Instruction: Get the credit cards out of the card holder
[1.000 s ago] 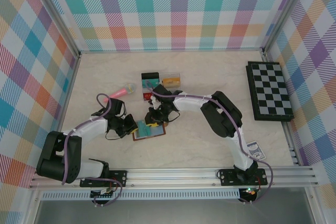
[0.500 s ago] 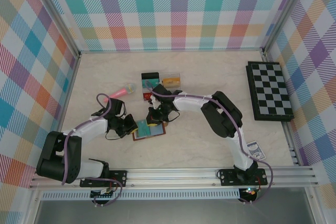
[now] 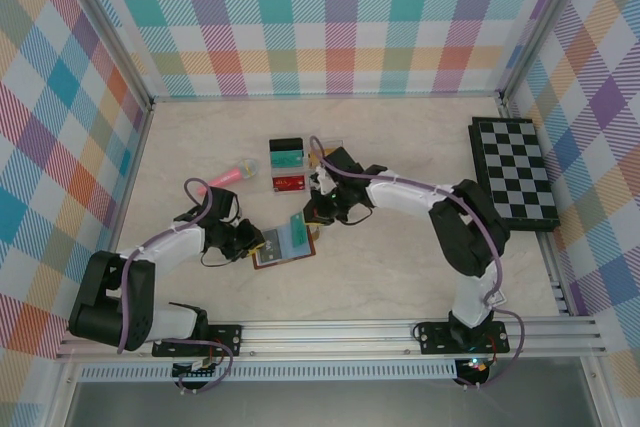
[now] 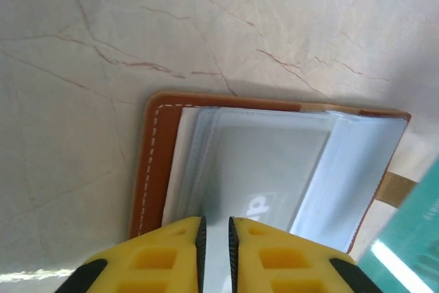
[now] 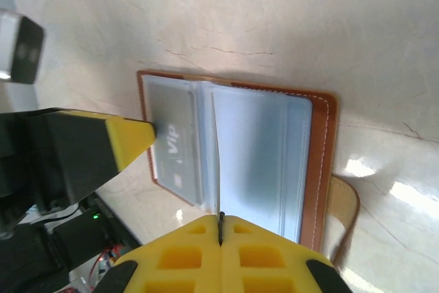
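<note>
Step in hand, as I read it: holder pinned open, a teal card being lifted out

Left arm reaches from its base at the near left, forearm low over the table and angled right. Left gripper [image 3: 252, 241] sits at the left edge of the card holder [image 3: 284, 245]. In the left wrist view its yellow fingers [image 4: 168, 255] stand a narrow slit apart over the near clear pocket; can't tell if they pinch the sleeve or just press on it

Card holder lies open on the marble table [image 3: 400, 277], near centre-left, brown leather cover down, blue-grey pocket pages up. A grey VIP card [image 5: 175, 145] is in the left pocket. The right pocket looks empty, though I can't be sure

Credit cards already out lie in a small cluster far of the holder: teal card [image 3: 287, 158] and red card [image 3: 289, 183]; there may be more there, partly hidden by the arm. Pink object [image 3: 228, 177] sits left of them, well apart from the holder

Right arm reaches from its base at the near right, arcs far-left, wrist bent down toward the holder. Right gripper [image 5: 220, 223] has its jaws pressed together on the edge of a teal card, holding it up off the holder

Chessboard [image 3: 514, 173] at far right, out of play

Next move, my call: right gripper carries the teal card away from the holder, VIP card stays in its pocket.
</note>
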Motion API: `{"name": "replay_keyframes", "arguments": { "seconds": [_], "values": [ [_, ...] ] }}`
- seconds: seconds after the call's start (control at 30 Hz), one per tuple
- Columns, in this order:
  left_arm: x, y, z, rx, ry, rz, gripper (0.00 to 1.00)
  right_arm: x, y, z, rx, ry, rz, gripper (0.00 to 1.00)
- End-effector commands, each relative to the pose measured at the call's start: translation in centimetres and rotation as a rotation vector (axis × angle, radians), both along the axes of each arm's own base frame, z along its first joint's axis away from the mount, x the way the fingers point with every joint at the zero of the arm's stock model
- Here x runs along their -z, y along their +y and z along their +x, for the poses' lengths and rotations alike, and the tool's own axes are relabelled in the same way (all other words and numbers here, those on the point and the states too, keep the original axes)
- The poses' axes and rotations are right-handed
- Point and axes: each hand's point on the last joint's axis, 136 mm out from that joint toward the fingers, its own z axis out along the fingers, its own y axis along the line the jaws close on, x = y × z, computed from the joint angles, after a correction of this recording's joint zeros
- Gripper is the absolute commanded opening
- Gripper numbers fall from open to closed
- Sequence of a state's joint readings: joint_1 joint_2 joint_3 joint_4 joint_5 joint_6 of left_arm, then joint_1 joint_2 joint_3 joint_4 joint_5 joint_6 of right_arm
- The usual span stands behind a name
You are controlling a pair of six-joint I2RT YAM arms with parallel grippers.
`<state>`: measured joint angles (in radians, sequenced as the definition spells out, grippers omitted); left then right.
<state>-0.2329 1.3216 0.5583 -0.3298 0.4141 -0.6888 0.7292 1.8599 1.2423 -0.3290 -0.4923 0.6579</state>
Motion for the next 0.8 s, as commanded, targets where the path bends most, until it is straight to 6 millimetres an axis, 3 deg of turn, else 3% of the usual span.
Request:
{"name": "replay_keyframes", "arguments": {
  "seconds": [0.0, 0.37, 0.53, 0.77],
  "values": [
    [-3.1, -1.6, 1.6, 0.017, -0.078, -0.084, 0.26, -3.4, 0.1, 0.6, -0.006, -0.054, 0.137, 0.0],
    [-14.2, -6.1, 5.8, 0.088, -0.356, -0.414, 0.58, -9.1, -2.8, 3.0, 0.045, -0.119, 0.395, 0.0],
    [-16.6, -7.8, 6.5, 0.134, -0.399, -0.553, 0.64, -11.8, -2.7, 2.9, 0.008, -0.137, 0.511, 0.0],
    [-18.5, -9.2, 6.2, 0.208, -0.435, -0.641, 0.65, -13.4, -2.0, 2.7, -0.028, -0.122, 0.6, 0.0]
  ]
}}
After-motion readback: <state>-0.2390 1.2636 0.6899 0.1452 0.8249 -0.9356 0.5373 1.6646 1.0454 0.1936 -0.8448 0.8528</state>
